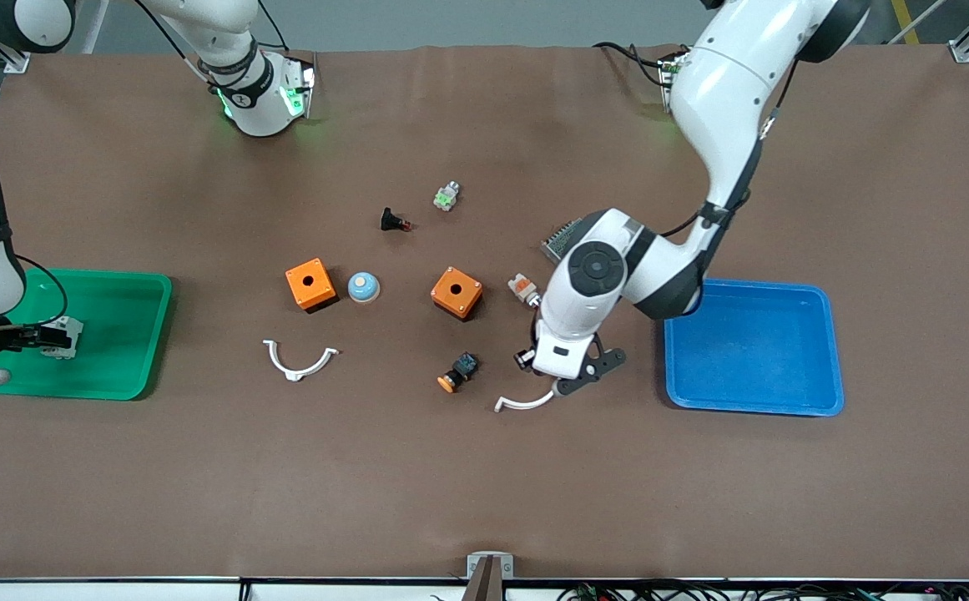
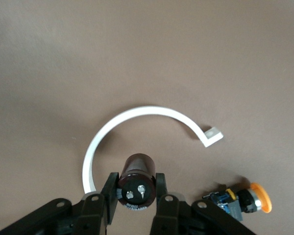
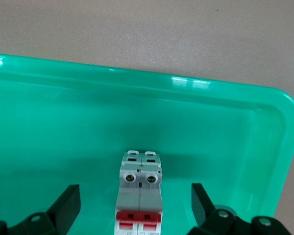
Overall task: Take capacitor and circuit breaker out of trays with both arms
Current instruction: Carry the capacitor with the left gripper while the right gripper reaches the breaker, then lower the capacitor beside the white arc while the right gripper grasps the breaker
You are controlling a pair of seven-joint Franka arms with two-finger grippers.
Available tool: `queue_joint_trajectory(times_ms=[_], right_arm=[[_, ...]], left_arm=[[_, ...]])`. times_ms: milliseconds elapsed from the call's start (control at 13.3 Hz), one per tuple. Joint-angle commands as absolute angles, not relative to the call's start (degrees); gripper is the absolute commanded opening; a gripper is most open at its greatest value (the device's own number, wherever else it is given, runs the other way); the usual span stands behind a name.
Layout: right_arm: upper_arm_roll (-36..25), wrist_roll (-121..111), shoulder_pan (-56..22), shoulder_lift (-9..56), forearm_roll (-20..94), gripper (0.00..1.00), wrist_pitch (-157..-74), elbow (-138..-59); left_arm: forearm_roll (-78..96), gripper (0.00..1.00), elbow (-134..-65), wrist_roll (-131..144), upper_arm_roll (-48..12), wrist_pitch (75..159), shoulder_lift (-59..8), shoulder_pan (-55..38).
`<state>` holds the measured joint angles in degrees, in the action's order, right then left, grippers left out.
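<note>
My left gripper [image 1: 526,361] is shut on the capacitor [image 1: 522,359], a small dark cylinder. It holds the capacitor over the table beside a white curved clip [image 1: 524,403]. In the left wrist view the capacitor [image 2: 138,171] sits between the fingers of the left gripper [image 2: 137,190], above the clip [image 2: 137,111]. My right gripper [image 1: 37,338] is over the green tray [image 1: 129,288]. It is open around the breaker [image 1: 67,338]. In the right wrist view the light-grey breaker with red levers [image 3: 139,191] lies on the tray floor [image 3: 63,127]. The wide-open fingers of the right gripper [image 3: 134,198] stand clear on each side.
The blue tray [image 1: 755,401] lies toward the left arm's end. Mid-table are two orange boxes [image 1: 310,284] [image 1: 456,292], a blue dome [image 1: 363,287], a black part with a red tip [image 1: 395,221], a white-orange switch [image 1: 523,288], an orange-capped switch [image 1: 457,373] and another white clip [image 1: 299,359].
</note>
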<state>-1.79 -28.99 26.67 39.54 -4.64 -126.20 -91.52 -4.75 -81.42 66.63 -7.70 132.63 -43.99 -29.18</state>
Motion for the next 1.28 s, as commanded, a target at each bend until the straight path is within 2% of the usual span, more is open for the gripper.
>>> queue_joint_trajectory(times_ms=[0, 528, 603, 754, 829, 980, 1055, 1206], right_arm=[[-1.14, -30.41, 28.47, 39.55, -3.43, 1.0, -126.74, -91.85], [-1.23, -30.5, 28.83, 39.46, -3.52, 0.99, -125.77, -92.11], [-1.23, -30.5, 28.65, 39.38, -3.52, 0.97, -125.86, -92.37], [-1.14, -30.5, 28.48, 39.38, -3.52, 0.93, -125.68, -92.46], [-1.23, -30.41, 28.56, 39.38, -3.52, 0.86, -125.68, -92.55], [-1.23, -30.41, 28.65, 39.46, -3.52, 0.77, -124.99, -92.46], [-1.23, -30.41, 28.48, 39.38, -3.52, 0.76, -124.81, -92.46], [-1.23, -30.32, 28.56, 39.37, -3.52, 0.66, -124.46, -92.46]], left_arm=[[-5.8, 0.0, -79.01, 68.64, -6.15, 131.4, -46.05, -31.37], [-5.98, 0.02, -79.01, 69.7, -6.06, 131.84, -49.22, -33.57], [-5.98, 0.1, -79.01, 69.7, -6.06, 131.84, -49.22, -33.57], [-5.98, 0.67, -78.93, 69.78, -6.06, 131.84, -49.13, -33.49], [-6.06, 1.0, -78.93, 69.61, -5.46, 131.84, -48.78, -33.57], [-6.15, 1.0, -78.05, 69.43, -4.75, 131.05, -47.82, -33.49], [-6.15, 1.0, -77.87, 69.26, -4.57, 129.48, -46.94, -33.14], [-6.15, 1.0, -75.95, 67.77, -2.47, 123.43, -44.92, -33.05]])
